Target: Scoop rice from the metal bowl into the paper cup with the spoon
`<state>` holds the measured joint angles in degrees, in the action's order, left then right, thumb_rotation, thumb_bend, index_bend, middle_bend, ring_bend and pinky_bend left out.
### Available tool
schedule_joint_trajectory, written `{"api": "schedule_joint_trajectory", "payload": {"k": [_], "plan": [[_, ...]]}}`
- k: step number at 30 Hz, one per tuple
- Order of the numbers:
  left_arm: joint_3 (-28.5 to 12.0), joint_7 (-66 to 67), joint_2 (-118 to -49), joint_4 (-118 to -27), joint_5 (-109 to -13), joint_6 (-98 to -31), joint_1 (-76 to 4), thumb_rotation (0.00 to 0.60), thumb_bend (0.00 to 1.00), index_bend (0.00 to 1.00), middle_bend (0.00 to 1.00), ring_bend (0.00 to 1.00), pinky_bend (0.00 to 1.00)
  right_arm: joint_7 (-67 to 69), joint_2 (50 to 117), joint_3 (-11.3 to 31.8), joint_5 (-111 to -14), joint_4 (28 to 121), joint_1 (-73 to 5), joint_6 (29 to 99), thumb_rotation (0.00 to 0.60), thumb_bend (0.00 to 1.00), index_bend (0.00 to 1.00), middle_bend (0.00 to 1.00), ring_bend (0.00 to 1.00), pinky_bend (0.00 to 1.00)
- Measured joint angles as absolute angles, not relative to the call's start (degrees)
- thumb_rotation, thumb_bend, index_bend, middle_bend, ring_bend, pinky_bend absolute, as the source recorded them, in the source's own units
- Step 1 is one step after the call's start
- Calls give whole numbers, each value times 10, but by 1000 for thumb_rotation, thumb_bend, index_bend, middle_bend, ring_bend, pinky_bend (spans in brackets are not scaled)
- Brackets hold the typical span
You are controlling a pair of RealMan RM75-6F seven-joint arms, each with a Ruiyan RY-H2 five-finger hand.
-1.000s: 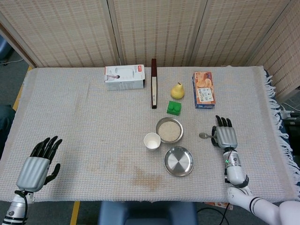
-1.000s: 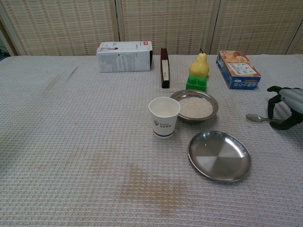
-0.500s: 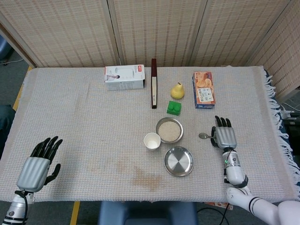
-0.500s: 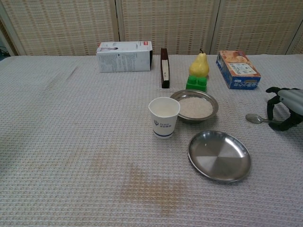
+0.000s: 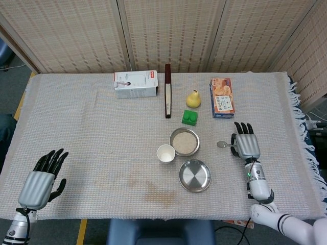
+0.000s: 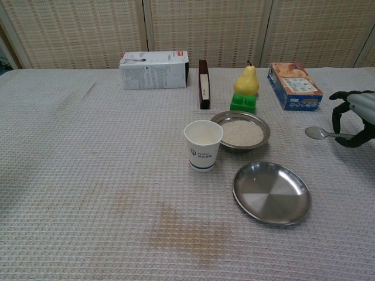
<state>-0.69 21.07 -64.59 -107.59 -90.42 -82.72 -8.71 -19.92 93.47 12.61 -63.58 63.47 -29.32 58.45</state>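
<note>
A metal bowl full of white rice sits mid-table. A white paper cup stands upright just to its front left, touching or nearly touching it. To the right of the bowl, my right hand pinches the handle of a metal spoon. The spoon's bowl points toward the rice and hangs slightly above the cloth. My left hand hovers near the front left table edge, fingers apart and empty; the chest view does not show it.
An empty metal plate lies in front of the bowl. Behind it stand a green block, a pear, a dark upright box, a white carton and a snack box.
My right hand has lifted a little and drawn slightly back from the table's front, raising the spoon off the cloth. The left hand has not moved.
</note>
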Motion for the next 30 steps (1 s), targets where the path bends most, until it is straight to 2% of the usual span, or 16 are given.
{"api": "schedule_joint_trajectory", "payload": {"k": [8,15,30], "plan": [[-4,207,-644,-1079,-914,-832,-85,600,452,0,0,0,128,-278,907,146,-629,712,-316,607,600,397,638,65,0,0],[-3,201,-639,-1081,-922,-838,-82,600,452,0,0,0,128,-406,908,156,-610,748,-359,619,600,397,639,67,0,0],[-2,186,-632,-1081,-929,-842,-80,600,452,0,0,0,128,-583,975,137,-595,715,-441,638,600,399,653,77,0,0]]}}
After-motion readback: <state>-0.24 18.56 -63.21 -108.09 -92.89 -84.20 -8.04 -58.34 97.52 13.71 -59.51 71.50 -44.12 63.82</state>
